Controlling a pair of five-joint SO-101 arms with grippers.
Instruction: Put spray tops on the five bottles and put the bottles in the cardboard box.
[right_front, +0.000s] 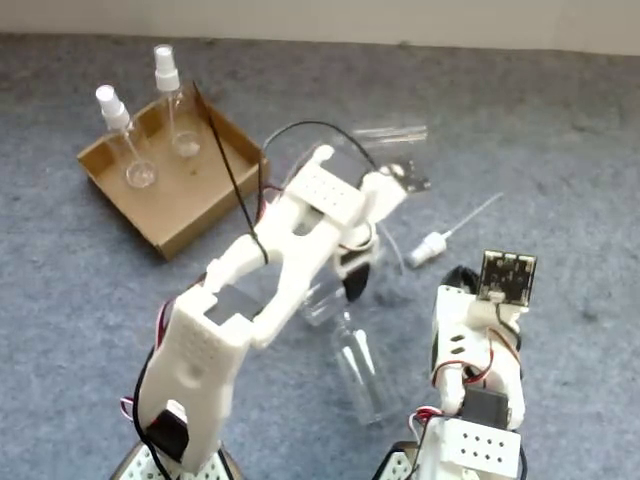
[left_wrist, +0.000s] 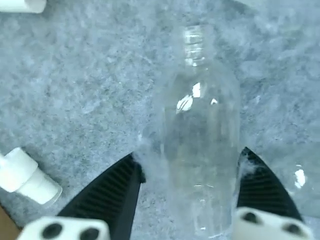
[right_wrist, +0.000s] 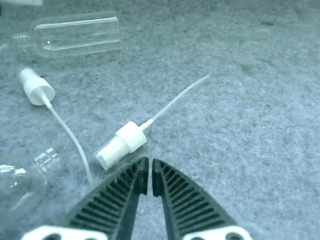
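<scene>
Near the worktop's far left corner, a brown cardboard box (right_front: 190, 200), crossed by a black cable (right_front: 226, 165), holds two clear capped bottles (right_front: 128, 145) upright. Toward the middle, the left end effector (left_wrist: 189, 154) gapes wide, its ribbed black fingers (left_wrist: 117, 192) either side of a transparent capless bottle (left_wrist: 200, 115) lying on fuzzy grey fabric, its base cut off from sight and any contact hard to judge. Further right, the right end effector (right_wrist: 150, 165) is nearly closed on nothing, just beside a white spray top (right_wrist: 122, 142) trailing a thin tube.
</scene>
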